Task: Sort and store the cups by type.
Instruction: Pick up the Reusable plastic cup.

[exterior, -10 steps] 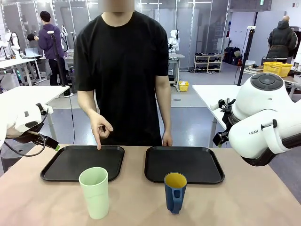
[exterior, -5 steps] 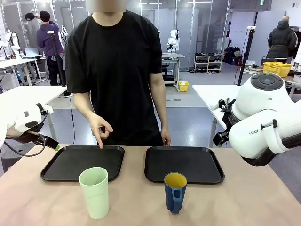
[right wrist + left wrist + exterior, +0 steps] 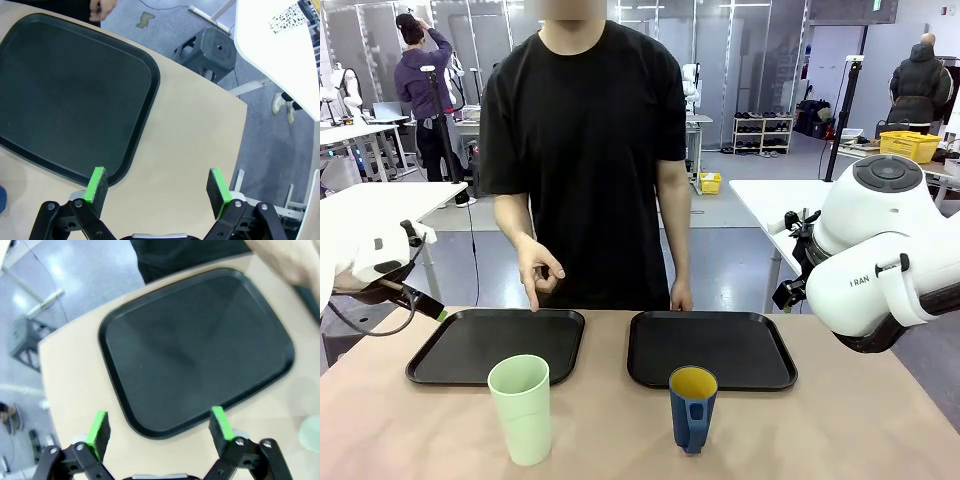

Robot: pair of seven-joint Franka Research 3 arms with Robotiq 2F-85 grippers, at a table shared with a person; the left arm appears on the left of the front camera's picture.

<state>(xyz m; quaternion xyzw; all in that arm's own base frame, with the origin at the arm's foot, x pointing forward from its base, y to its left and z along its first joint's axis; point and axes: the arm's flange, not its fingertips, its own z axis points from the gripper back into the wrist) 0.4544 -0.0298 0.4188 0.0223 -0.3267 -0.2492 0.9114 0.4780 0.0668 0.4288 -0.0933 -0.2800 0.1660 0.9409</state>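
A tall pale green cup (image 3: 520, 408) stands near the table's front edge, before the left black tray (image 3: 498, 343). A dark blue cup (image 3: 693, 408) with a yellow inside stands before the right black tray (image 3: 710, 348). My left gripper (image 3: 159, 426) hangs open above the near edge of the left tray (image 3: 195, 345), nothing between its fingers. My right gripper (image 3: 158, 185) is open too, over bare table beside the right tray (image 3: 70, 100). A sliver of the blue cup (image 3: 1, 200) shows at the right wrist view's lower left edge.
The person stands at the far side, one hand (image 3: 538, 268) held with fingers pointing down over the left tray's far edge, the other hand (image 3: 680, 296) at the table's far edge. A dark stool (image 3: 212, 50) and a white table (image 3: 280, 50) stand off to the right.
The person has swayed a little and the hand over the left tray has shifted slightly. Both arms and both cups have stayed put.
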